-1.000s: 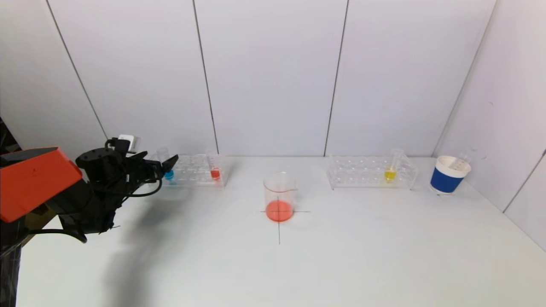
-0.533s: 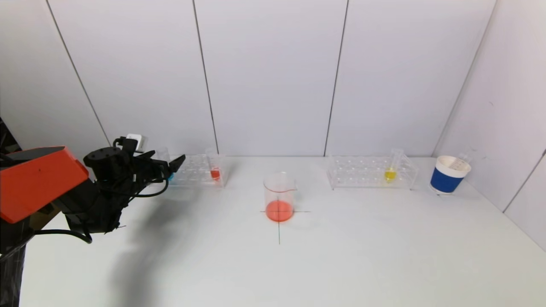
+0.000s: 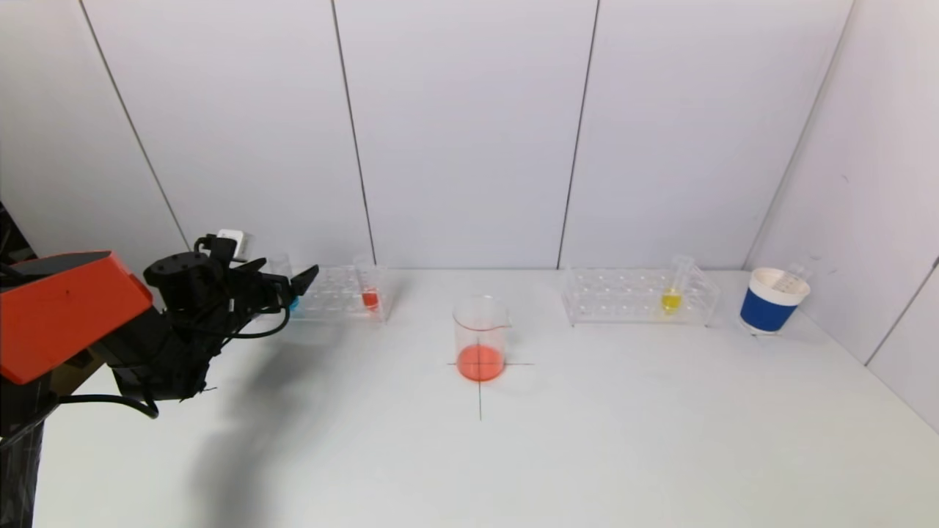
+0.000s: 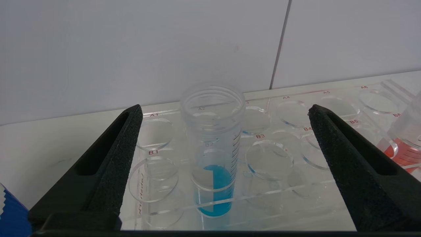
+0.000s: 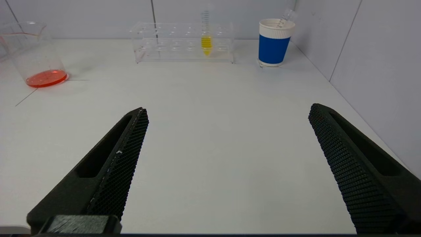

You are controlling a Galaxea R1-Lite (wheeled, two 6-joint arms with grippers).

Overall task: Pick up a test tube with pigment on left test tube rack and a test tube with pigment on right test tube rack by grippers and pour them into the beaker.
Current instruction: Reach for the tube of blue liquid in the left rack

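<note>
Now the left gripper (image 4: 223,115) stands wide open at the near-left end of the left test tube rack (image 3: 334,293), its two black fingers (image 4: 115,158) on either side of the blue test tube (image 4: 213,144) without touching it. That tube stands upright in a rack hole squarely between the fingers, with blue pigment in its lower part. Beyond the gripper's right finger, further along the same rack, a red test tube (image 3: 370,290) stands in its hole. The beaker (image 3: 480,337) sits well off to the gripper's right on the table (image 3: 587,440), with red liquid at its bottom.

The right gripper (image 5: 227,115) is also wide open and holds nothing, high over the bare table. Well ahead of it stands the right test tube rack (image 5: 182,42) with the yellow test tube (image 5: 206,33) upright inside. A blue paper cup (image 5: 273,42) stands just beside that rack's far end.
</note>
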